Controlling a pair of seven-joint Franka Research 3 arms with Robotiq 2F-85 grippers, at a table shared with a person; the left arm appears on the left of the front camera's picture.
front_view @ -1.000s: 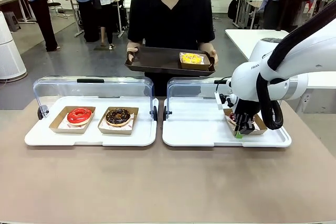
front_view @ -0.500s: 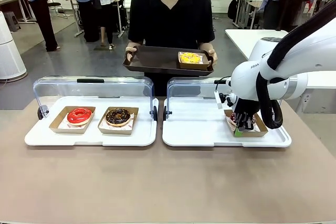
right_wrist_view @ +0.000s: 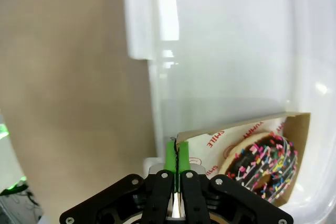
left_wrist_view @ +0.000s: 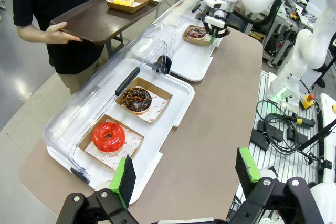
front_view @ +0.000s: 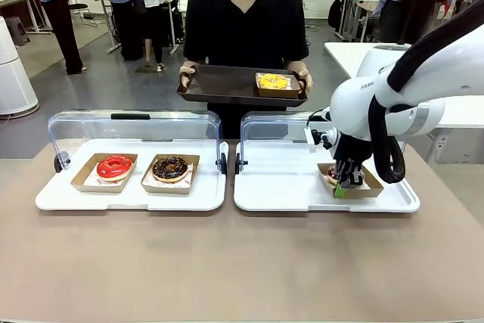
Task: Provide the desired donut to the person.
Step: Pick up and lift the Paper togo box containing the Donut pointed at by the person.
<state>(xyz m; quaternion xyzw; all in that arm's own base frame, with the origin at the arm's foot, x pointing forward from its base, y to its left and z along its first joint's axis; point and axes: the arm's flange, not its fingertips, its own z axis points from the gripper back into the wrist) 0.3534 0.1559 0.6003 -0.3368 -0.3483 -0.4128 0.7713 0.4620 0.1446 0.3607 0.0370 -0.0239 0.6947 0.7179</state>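
red donut [front_view: 114, 166], yel donut [front_view: 274, 82], brn tray [front_view: 219, 85]

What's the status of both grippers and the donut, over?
Left gripper open above table. Right gripper shut on sprinkle donut box rim. Person holds brown tray.

Right pincer [right_wrist_view: 174, 148] pointing down, apparently pinched closed; left pincer [left_wrist_view: 186, 170] spread wide.

A white display tray [front_view: 287, 203] is seen directly beneath the right gripper [front_view: 340, 190], its clear lid [front_view: 276, 125] raised just beyond. A second tray [front_view: 128, 202], its own lid [front_view: 132, 125] likewise raised, is set well to the gripper's left on the tan table [front_view: 227, 262], with a red-glazed donut [front_view: 114, 166] and a chocolate donut [front_view: 170, 167] boxed inside. A white cylinder [front_view: 11, 73] is pictured farther off left.
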